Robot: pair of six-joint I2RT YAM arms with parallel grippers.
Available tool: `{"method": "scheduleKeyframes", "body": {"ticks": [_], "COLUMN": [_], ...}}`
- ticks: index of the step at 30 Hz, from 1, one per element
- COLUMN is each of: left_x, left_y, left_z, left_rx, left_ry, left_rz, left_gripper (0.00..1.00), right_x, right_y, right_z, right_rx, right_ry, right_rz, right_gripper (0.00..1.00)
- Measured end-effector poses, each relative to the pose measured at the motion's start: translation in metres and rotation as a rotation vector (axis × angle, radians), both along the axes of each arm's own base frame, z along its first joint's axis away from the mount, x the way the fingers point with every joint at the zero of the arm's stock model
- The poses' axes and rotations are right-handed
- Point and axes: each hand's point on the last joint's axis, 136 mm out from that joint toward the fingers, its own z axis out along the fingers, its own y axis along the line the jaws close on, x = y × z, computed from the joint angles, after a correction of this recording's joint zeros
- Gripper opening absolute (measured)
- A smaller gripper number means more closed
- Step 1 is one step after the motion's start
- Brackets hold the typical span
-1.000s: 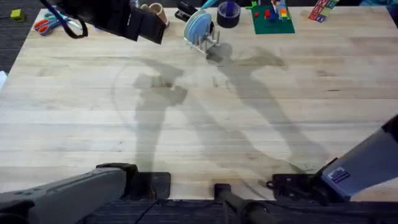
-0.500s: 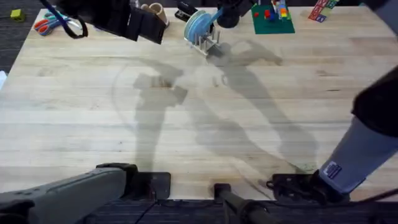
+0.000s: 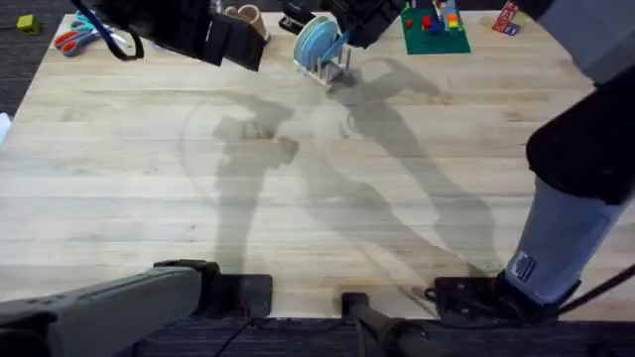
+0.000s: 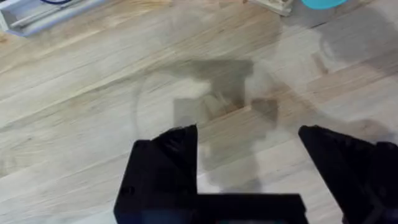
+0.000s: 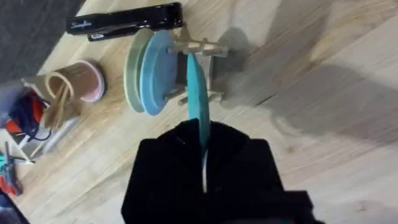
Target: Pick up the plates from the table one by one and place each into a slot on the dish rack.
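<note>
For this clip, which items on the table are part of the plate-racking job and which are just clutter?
Part of the job:
- teal plate, held on edge by the right gripper over the rack
- light blue plate, standing in the rack
- dish rack
- table

Just lying about:
- black stapler
- scissors
- green block base
- tan cup

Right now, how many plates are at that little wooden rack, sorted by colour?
Pale green plate: 1
Light blue plate: 1
Teal plate, held on edge by the right end effector: 1
Total: 3
</note>
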Motion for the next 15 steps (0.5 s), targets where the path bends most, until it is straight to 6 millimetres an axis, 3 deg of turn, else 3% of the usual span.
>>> {"method": "scheduleKeyframes", "body": {"ticks": [15], "left_x": [0.000], "left_y": [0.000], "left_z": [0.000], "left_rx": [0.000], "left_ry": [0.000], "left_rz": [0.000], "left_gripper": [0.993], "right_x": [0.012], "right_y": [0.003], "right_z": [-0.009], "right_rx": [0.031], "right_ry": [0.001], "right_rz": [-0.004], "right_gripper": [0.035]}}
